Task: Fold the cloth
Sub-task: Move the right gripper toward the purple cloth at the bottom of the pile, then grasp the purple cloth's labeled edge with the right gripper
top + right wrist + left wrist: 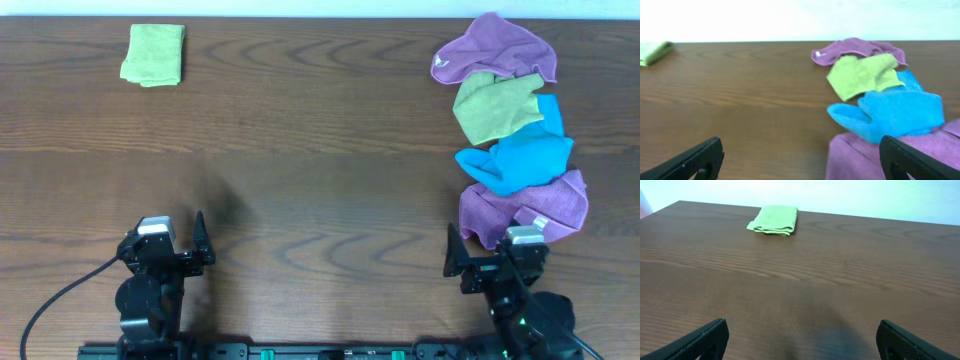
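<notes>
My left gripper: jaws spread wide and holding nothing, well above bare wood at the near left of the table.
My right gripper: jaws just as wide and also holding nothing, at the near right of the table.
The cloth: pinkish-mauve and rumpled, unfolded. It lies flat on the wood just ahead of my right gripper and is the nearest piece in a row of four cloths.
Cloth against my fingers: it starts about midway across the gap and runs off to the right, passing behind my right-hand finger. My left-hand finger stands over bare wood, apart from it. I cannot tell whether any fingertip touches the fabric.
Label: from overhead, a small white tag sits at the cloth's near edge, just beside my wrist.
Blue cloth: bright blue and bunched, lying over the far edge of the cloth.
Olive-green cloth: next out, overlapping the far end of the blue one.
Lilac cloth: farthest in the row, near the table's far edge, partly under the olive-green one.
Folded green cloth: a neat small rectangle at the far left, well apart from my left gripper.
</notes>
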You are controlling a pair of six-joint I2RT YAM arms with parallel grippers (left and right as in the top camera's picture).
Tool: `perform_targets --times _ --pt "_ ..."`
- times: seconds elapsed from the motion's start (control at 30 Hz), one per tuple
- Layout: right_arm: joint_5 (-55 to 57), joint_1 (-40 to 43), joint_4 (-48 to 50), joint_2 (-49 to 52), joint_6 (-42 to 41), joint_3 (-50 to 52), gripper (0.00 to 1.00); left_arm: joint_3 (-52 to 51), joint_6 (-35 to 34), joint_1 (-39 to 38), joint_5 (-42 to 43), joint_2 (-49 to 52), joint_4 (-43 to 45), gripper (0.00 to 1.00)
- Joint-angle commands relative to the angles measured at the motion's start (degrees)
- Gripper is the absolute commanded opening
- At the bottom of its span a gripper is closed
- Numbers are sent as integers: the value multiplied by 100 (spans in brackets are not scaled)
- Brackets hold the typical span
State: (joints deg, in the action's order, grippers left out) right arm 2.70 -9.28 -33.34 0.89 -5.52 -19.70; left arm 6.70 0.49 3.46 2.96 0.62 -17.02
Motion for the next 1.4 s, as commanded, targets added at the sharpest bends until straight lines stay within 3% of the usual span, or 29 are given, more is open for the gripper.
perform_targets --times 0.0,0.17,0.3,0.6,0.67,0.87,1.2,1.37 --pt "-109 22 369 -57 -127 7 99 -144 83 -28 -76 -37 -26 96" --pt "125 26 682 -31 -415 7 99 -144 83 -28 -76 -37 -26 95" --pt "654 44 313 538 -1528 4 99 -144 83 -28 -76 -37 -26 95" --pt "654 562 254 3941 -1779 -1054 99 -144 83 -28 -76 -37 -26 96" --pt "656 896 -140 4957 -1779 -1657 99 -144 83 -28 -76 -37 -26 95" --pt "647 1526 -1432 6769 -1631 -2765 99 -144 83 -28 -76 -37 -26 95" --pt "658 1574 -1622 7291 -1513 -2876 99 -144 83 -28 -76 -37 -26 95" --pt "1080 2057 -1589 7538 -2020 -2876 97 -144 83 -28 -76 -37 -26 95"
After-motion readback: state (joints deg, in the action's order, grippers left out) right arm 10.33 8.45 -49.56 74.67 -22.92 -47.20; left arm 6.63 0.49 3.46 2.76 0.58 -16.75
